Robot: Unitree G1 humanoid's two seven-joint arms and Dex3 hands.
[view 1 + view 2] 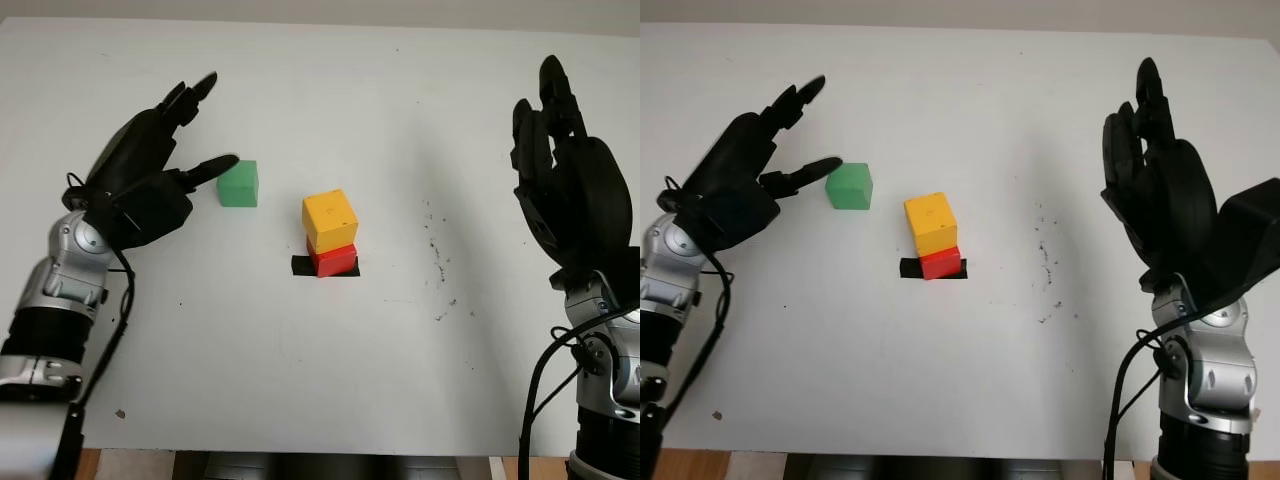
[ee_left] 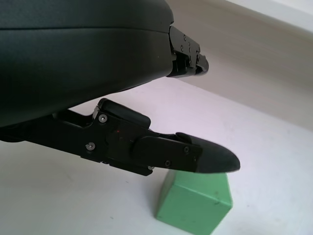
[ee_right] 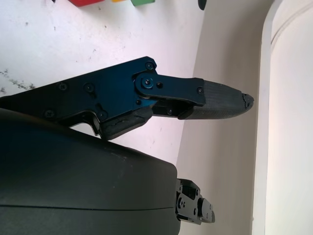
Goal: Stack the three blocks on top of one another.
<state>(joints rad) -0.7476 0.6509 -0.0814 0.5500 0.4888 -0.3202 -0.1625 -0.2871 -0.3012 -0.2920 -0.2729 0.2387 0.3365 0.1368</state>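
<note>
A yellow block (image 1: 330, 219) sits on top of a red block (image 1: 334, 260) near the table's middle, over a black mark (image 1: 302, 266). A green block (image 1: 238, 184) stands alone on the table to their left; it also shows in the left wrist view (image 2: 195, 203). My left hand (image 1: 185, 135) is open just left of the green block, its thumb tip (image 1: 222, 164) still well above the block, nothing held. My right hand (image 1: 555, 130) is open, raised over the right side of the table, away from the blocks.
The white table (image 1: 300, 380) carries dark specks (image 1: 437, 250) right of the stack. Its front edge (image 1: 300, 452) runs along the bottom between my arms.
</note>
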